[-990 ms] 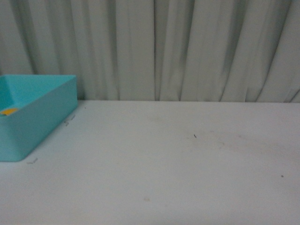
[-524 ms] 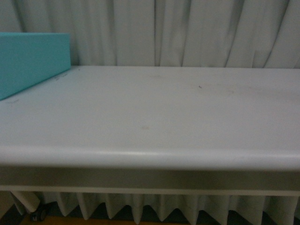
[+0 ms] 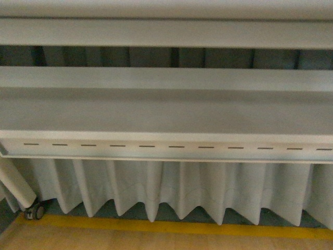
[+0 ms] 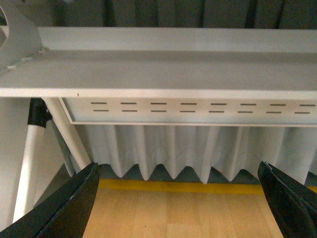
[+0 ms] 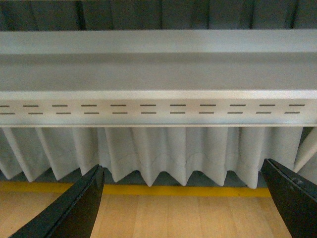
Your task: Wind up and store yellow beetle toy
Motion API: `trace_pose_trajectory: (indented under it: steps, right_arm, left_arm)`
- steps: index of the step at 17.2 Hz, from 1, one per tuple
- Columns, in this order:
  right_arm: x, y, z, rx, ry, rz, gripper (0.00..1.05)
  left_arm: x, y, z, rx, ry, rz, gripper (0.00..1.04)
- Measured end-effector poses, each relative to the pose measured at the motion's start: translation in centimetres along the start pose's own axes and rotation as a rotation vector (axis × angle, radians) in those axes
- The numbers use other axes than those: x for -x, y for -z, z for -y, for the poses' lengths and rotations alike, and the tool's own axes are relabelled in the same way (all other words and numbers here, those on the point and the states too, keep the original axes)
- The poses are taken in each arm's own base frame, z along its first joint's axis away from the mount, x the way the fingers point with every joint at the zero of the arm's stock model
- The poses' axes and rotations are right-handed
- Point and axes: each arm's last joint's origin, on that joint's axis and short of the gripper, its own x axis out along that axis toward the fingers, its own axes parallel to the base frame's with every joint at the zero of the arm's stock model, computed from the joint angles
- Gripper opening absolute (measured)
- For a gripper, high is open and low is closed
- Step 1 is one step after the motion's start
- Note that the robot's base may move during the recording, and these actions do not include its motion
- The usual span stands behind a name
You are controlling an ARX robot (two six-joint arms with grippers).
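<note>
Dropped below the table (image 3: pixel 166 112) since a second ago, both my pincers (image 4: pixel 178 198) (image 5: pixel 181 201) hang apart, empty, seemingly parked with the toy unseen.

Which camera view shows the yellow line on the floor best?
The front view: the yellow floor line runs unbroken across the picture below the curtain. The right wrist view shows it partly covered by my pincers. The left wrist view shows only a shorter stretch.

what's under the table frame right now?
Under the table frame: pleated white curtain, a yellow floor stripe, wood floor, a caster on a leg at left. The tabletop's upper surface is out of sight; no toy is visible.
</note>
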Motion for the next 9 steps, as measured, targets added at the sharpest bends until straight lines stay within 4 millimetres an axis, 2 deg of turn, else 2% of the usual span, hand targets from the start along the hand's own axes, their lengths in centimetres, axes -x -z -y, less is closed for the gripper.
trace_pose_trajectory:
  steps: [9]
  right_arm:
    - [0.0, -0.01, 0.0, -0.002, 0.0, 0.002, 0.98]
  left_arm:
    - [0.0, -0.02, 0.0, 0.0, 0.0, 0.002, 0.98]
